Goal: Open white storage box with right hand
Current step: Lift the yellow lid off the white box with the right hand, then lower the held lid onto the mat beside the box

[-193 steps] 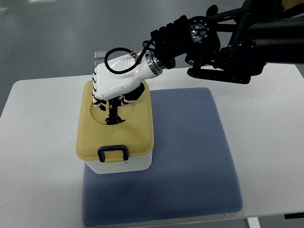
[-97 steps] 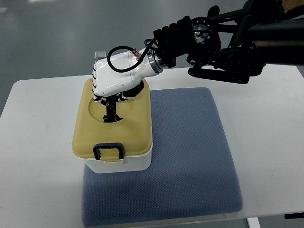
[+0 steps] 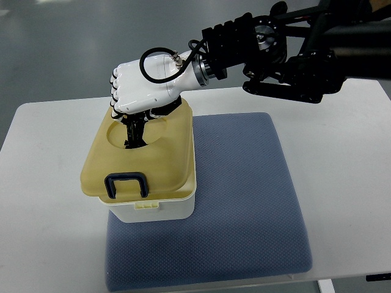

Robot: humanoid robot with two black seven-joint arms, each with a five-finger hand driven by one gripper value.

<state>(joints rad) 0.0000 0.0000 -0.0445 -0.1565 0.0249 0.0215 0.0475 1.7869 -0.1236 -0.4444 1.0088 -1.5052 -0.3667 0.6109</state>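
top view: the white box [image 3: 160, 207] stands at the far left corner of the blue mat [image 3: 244, 201] on the table [image 3: 43, 183]; its yellow lid [image 3: 165, 155] sits tilted, front edge and dark handle [image 3: 126, 185] clear of the rim; the right hand [image 3: 142, 91] reaches into the lid's round recess [image 3: 125, 137], fingers curled on a grip there; lid looks light, stiff, smooth plastic, best held by that recess grip; left hand unseen.
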